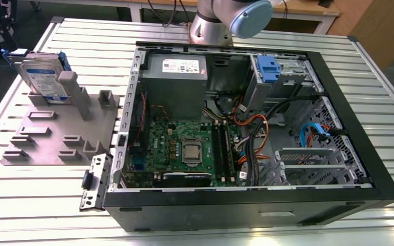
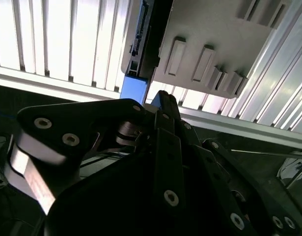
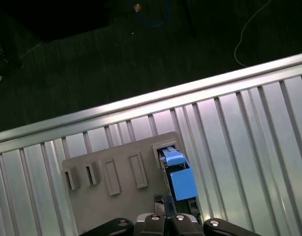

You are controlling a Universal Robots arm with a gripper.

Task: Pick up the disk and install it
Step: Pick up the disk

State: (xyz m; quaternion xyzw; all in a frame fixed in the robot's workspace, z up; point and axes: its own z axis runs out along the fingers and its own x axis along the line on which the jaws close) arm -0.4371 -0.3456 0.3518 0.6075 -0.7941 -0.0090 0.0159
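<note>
Slatted aluminium table (image 1: pixel 33 205) carries grey fixture plate (image 1: pixel 50 146) at the exterior view's left, with open black computer case (image 1: pixel 252 205) just beside it.

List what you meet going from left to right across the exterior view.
disk → power supply → blue drive carrier → light-blue cable

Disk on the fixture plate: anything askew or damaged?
Nothing stands out. The disk stands on edge in the grey fixture plate, its top tilted slightly toward the exterior view's left; no visible damage.
</note>
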